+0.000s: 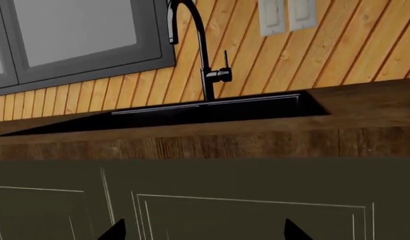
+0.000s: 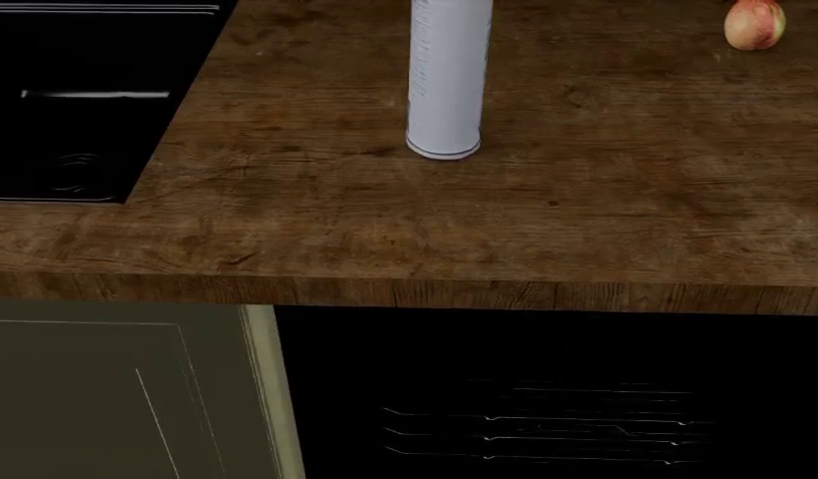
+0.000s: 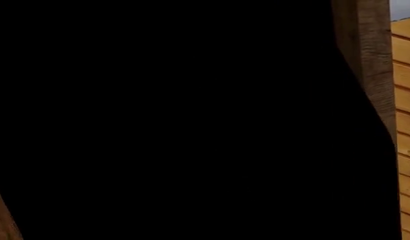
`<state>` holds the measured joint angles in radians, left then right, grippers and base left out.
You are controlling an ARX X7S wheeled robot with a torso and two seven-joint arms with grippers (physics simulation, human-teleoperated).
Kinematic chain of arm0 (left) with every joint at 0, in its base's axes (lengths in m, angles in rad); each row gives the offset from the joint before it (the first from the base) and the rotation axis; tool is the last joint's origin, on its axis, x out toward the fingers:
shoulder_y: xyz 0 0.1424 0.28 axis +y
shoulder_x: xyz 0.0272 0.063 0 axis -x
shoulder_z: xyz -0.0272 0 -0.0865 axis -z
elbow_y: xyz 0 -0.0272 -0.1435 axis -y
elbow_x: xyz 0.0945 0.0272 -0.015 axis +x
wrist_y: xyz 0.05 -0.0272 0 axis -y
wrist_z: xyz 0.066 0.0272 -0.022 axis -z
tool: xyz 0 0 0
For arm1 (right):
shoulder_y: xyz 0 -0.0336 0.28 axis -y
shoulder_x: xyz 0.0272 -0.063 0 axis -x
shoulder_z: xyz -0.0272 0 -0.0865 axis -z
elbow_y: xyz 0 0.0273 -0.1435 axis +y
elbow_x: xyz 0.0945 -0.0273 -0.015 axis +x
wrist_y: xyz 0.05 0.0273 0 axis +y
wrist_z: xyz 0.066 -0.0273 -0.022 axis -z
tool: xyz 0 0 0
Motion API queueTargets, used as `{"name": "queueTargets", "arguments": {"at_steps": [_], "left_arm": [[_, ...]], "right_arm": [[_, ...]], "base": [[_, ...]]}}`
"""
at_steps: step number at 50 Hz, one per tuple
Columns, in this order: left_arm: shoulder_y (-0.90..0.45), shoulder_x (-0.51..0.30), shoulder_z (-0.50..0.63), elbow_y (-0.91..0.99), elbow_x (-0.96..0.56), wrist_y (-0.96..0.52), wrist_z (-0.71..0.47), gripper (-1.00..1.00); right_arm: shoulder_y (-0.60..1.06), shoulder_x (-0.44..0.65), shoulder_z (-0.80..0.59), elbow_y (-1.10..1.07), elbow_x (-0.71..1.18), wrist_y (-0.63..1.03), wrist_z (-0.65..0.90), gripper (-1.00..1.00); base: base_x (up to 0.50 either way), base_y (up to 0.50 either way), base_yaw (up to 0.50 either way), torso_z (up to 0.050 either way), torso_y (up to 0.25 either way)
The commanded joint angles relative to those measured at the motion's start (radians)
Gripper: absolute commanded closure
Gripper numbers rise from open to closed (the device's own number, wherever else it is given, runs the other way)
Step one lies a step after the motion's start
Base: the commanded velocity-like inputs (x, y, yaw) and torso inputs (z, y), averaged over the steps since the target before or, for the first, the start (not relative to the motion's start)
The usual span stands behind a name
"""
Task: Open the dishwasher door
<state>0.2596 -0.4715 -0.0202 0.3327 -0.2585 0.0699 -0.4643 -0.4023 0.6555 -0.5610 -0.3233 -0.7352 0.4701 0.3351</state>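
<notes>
The dishwasher door (image 2: 556, 349) shows in the head view as a wide black front under the wooden counter edge, right of the olive cabinet door (image 2: 117, 399). Faint pale lines cross its lower part. In the right wrist view a black surface (image 3: 191, 125) fills almost the whole picture, and the right gripper's fingers cannot be told from it. My left gripper (image 1: 205, 234) is open and empty. Its two black fingertips (image 1: 115, 232) stand wide apart in front of the olive cabinet door (image 1: 258, 210) below the sink. Neither arm shows in the head view.
The wooden counter (image 2: 583, 230) carries a white upright cylinder (image 2: 448, 80) and a peach (image 2: 754, 25) at the far right. The black sink (image 2: 77, 110) lies at the left, with a black tap (image 1: 205, 65) against the plank wall. The counter edge (image 3: 365, 60) shows in the right wrist view.
</notes>
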Motion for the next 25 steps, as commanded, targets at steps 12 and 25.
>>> {"name": "queueTargets", "arguments": {"at_steps": [12,25], "left_arm": [[-0.024,-0.008,0.01,0.013,0.0,-0.023,-0.002,-1.0],[-0.026,-0.012,0.008,0.022,-0.002,-0.029,-0.006,-1.0]], "right_arm": [[-0.168,0.02,-0.092,0.09,0.195,-0.059,-0.009,1.0],[-0.216,0.012,-0.12,0.148,0.219,-0.09,0.032,1.0]], "base": [[0.0,0.0,0.0,-0.002,0.0],[0.0,0.0,0.0,-0.003,0.0]]}}
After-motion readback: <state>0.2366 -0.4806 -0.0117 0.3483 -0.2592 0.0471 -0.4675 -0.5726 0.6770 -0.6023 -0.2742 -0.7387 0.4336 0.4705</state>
